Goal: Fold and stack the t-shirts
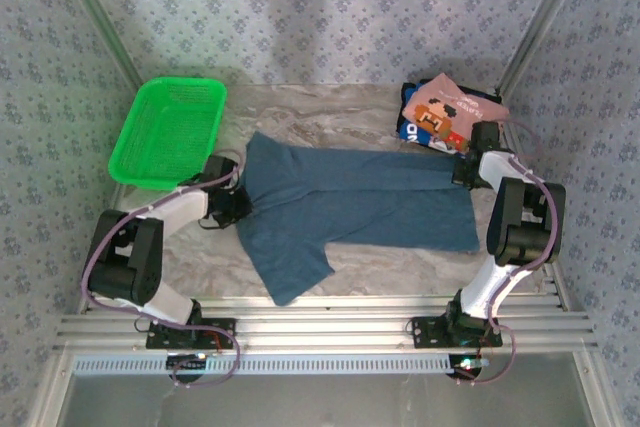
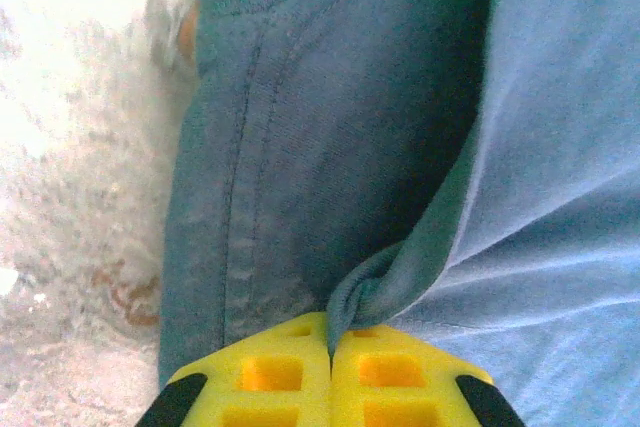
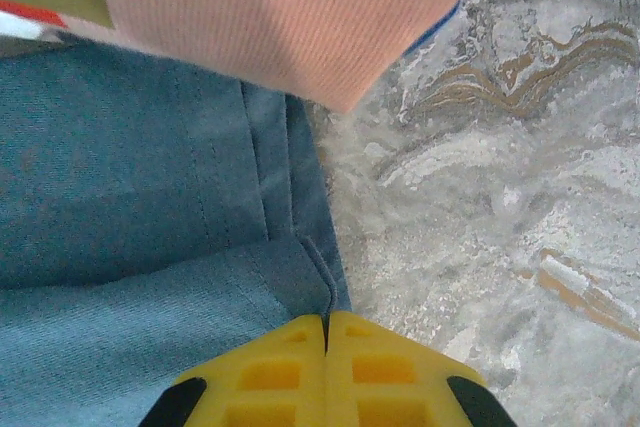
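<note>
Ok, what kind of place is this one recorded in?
Probably a purpose-built robot test booth, not a home: patterned walls on a metal frame close in a small marble-look table, with aluminium rails along its near edge.

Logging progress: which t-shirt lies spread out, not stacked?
The plain teal-blue t-shirt, spread mid-table; the pink printed t-shirt lies folded atop a dark blue one, far right.

Green mesh basket (image 1: pixel 170 133) at far left, marbled tabletop (image 1: pixel 400 267)
</note>
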Robot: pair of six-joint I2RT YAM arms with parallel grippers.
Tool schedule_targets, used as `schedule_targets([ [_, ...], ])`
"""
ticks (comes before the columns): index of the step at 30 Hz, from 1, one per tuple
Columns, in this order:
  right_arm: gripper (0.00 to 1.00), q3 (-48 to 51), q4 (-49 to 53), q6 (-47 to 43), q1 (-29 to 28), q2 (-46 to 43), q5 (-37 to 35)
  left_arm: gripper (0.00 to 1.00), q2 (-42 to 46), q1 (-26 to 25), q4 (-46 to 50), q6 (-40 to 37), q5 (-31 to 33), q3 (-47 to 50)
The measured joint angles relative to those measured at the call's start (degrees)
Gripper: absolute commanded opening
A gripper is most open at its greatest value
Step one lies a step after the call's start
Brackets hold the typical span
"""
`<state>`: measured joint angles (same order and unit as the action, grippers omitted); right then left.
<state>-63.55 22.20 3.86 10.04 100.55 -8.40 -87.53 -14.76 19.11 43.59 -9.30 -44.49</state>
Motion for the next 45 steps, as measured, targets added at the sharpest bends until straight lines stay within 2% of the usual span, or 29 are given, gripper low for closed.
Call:
schedule_targets([
  [5, 0.42, 0.00, 0.48, 1.51, 0.00, -0.07, 0.09, 0.39, 2.80, 0.00, 1.31, 0.57, -2.78, 0.28],
  [9, 0.57, -0.02, 1.53, 2.93, 0.00, -2.19, 0.59, 0.60, 7.78, 0.02, 5.22, -0.48, -5.09, -4.55],
  [11, 0.61, -0.33, 2.86, 3.65, 0.02, -4.46, 1.42, 0.65, 9.05, 0.13, 6.51, -1.18, -6.10, -8.92],
  [14, 0.68, -1.64, 4.42, 5.14, 0.07, -7.96, 3.96, 0.68, 9.16, 0.68, 7.80, -2.25, -6.82, -15.91],
  [16, 0.72, -1.88, 4.81, 6.29, 0.02, -11.13, 7.43, 0.68, 7.45, 1.33, 8.59, -3.06, -6.75, -20.04],
  [20, 0.75, -1.73, 5.66, 8.94, -1.66, -16.41, 15.52, 0.66, 0.57, 2.58, 8.61, -3.67, -6.16, -24.17],
  [27, 0.76, 0.90, 5.97, 12.59, -14.73, -18.27, 25.75, 0.57, -13.29, 3.82, 8.07, -3.37, -3.41, -25.88],
  [31, 0.76, 1.16, 5.68, 14.58, -20.55, -15.08, 27.56, 0.51, -16.59, 3.91, 7.67, -2.82, -1.60, -26.73],
  [34, 0.76, 1.14, 5.44, 15.45, -22.45, -11.54, 27.78, 0.44, -18.21, 4.17, 6.82, -2.40, -1.09, -27.30],
  [36, 0.76, 1.09, 5.44, 15.98, -23.08, -9.53, 27.76, 0.38, -19.50, 4.17, 5.95, -1.99, -1.14, -27.32],
  [45, 0.75, -1.11, 4.22, 18.80, -24.13, -4.17, 27.80, 0.26, -21.57, 4.17, 5.11, -0.63, -1.20, -26.62],
])
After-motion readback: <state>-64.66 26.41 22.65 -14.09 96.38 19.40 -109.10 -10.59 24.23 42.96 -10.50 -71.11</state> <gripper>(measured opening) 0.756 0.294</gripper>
